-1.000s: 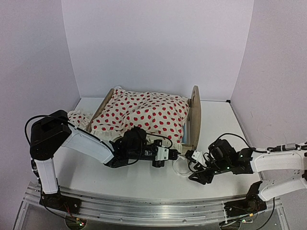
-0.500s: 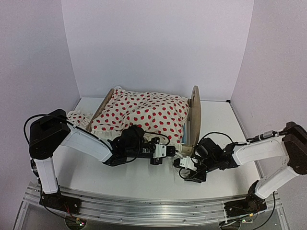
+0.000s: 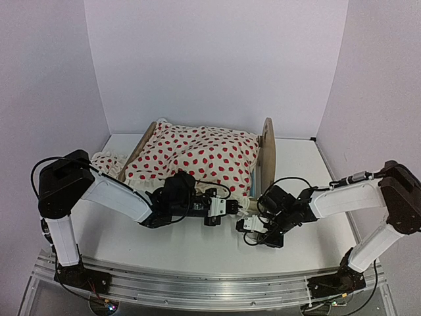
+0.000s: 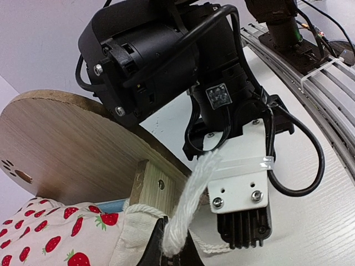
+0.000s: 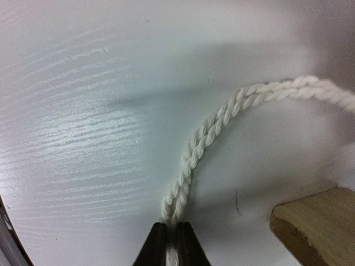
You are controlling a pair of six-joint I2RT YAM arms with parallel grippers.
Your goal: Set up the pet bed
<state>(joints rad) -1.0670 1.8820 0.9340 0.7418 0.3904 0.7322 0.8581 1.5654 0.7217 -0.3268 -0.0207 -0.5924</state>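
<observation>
Currently the pet bed [image 3: 266, 155] stands at the back of the table [image 3: 309, 164], straight ahead of both grippers, its rounded headboard on the right-hand end and a red-printed blanket [image 3: 197, 155] heaped over it. A twisted white cord [image 5: 211, 133] comes off the blanket's near corner, just beside the headboard's near foot.

The left gripper [image 4: 166, 252] is closed on that cord, which rises out of its dark fingertips toward the right gripper's white plate just ahead. The right gripper [image 5: 172, 244] has its tips pinched together on the same cord, which curves away over the table, with a wooden corner of the bed low to its right.

The left arm [image 3: 115, 194] drops from a raised shoulder and lies low across the table, its forearm running rightward to the headboard's corner. The right arm [image 3: 342, 197] has its elbow raised far to the right, its forearm sloping down and leftward until its gripper nearly meets the left one.

A second ago the right gripper lay further out to the right with its fingers spread and its forearm flat; it has since swung in and closed. The left arm has barely shifted.

The table is white with a faint wood grain, white walls [image 3: 210, 59] enclose it on three sides, and a metal rail [image 3: 210, 286] carries the arm bases along the near edge.
</observation>
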